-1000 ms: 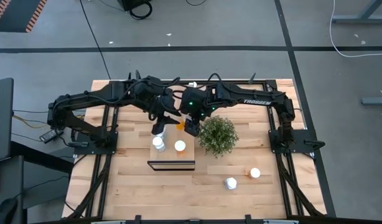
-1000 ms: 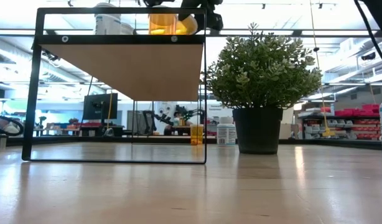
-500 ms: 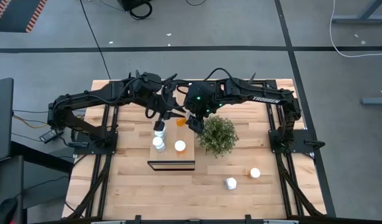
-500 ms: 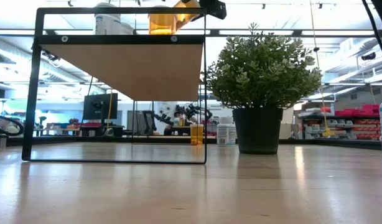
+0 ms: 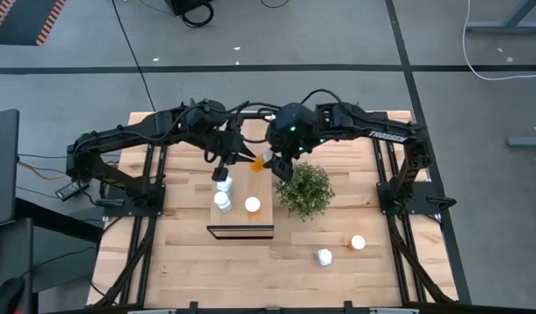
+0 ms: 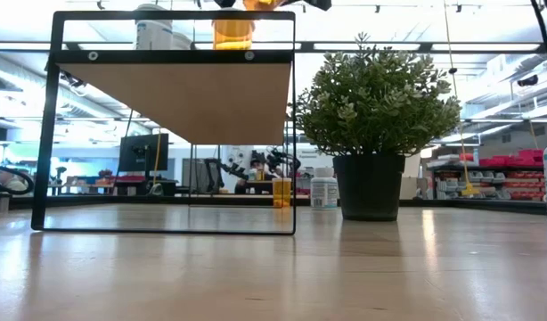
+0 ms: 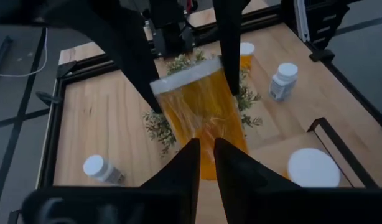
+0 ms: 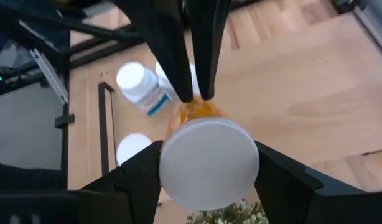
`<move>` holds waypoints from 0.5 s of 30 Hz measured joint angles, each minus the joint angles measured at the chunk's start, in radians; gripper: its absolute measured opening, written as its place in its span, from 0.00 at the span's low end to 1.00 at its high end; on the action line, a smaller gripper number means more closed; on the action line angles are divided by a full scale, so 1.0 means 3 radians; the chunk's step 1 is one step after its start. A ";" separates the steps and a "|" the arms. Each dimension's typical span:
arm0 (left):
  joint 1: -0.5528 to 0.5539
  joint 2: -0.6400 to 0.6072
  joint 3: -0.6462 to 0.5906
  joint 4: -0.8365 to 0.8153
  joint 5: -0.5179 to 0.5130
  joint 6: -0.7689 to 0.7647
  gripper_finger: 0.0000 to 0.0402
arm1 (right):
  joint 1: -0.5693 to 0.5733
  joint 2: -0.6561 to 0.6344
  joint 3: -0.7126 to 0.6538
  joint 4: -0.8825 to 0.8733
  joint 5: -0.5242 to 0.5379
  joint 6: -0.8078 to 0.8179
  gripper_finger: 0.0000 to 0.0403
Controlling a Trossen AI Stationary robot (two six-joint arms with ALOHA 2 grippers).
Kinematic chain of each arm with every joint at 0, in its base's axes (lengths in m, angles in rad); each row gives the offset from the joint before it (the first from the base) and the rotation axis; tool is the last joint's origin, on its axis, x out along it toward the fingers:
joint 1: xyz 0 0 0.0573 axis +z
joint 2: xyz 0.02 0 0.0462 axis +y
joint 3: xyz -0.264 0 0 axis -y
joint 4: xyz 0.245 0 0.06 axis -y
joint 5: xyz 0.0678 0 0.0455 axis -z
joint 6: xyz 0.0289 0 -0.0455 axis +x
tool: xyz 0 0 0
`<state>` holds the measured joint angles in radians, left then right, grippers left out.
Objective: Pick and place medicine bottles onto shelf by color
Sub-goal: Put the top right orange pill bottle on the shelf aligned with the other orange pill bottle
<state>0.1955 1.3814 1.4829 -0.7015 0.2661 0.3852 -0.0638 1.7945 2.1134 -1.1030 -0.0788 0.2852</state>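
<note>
My right gripper is shut on an orange medicine bottle high over the far end of the shelf. My left gripper is shut and empty beside it, just beyond a white bottle. That bottle, a second white bottle and a white-capped orange bottle stand on the shelf top. An orange bottle and a white bottle stand on the table at the near right. In the left wrist view another white bottle stands on the table. My right gripper pinches the orange bottle just below its white cap, one finger on each side. The bottle is lifted clear and tilted, with its cap toward my wrist and its orange body pointing away toward my left gripper.
A bushy potted plant stands right of the shelf, just below my right gripper. The shelf is a raised wooden board in a black frame. Black arm frames line the table's left and right edges.
My right gripper has lifted the orange bottle up from shelf height and carried it toward the table's far edge, still shut on it. My left gripper has drawn back toward the far edge, uncovering a white bottle that stands on the shelf.
</note>
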 joint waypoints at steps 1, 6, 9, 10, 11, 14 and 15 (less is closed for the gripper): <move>0.0000 -0.0001 0.0000 0.0004 0.0002 -0.0019 0.14 | -0.0012 -0.0023 -0.0001 0.0022 0.0010 0.0000 0.57; -0.0010 0.0002 0.0000 -0.0016 -0.0012 -0.0042 0.12 | -0.0050 -0.0106 0.0008 0.0197 0.0070 0.0010 0.57; -0.0010 0.0005 -0.0003 0.0001 -0.0008 -0.0111 0.12 | -0.0060 -0.0107 0.0008 0.0228 0.0086 0.0010 0.57; -0.0010 0.0006 -0.0003 0.0016 -0.0006 -0.0114 0.12 | -0.0060 -0.0110 0.0008 0.0250 0.0087 0.0010 0.57; -0.0010 0.0006 -0.0003 0.0027 -0.0007 -0.0114 0.12 | -0.0060 -0.0110 0.0008 0.0272 0.0086 0.0010 0.57; -0.0010 0.0006 -0.0005 0.0045 -0.0008 -0.0126 0.13 | -0.0060 -0.0110 0.0008 0.0293 0.0087 0.0010 0.57; -0.0010 0.0006 -0.0005 0.0046 -0.0008 -0.0132 0.13 | -0.0060 -0.0110 0.0008 0.0295 0.0088 0.0010 0.57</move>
<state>0.1925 1.3830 1.4815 -0.6876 0.2638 0.3457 -0.0818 1.7615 2.1159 -1.0145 -0.0525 0.2882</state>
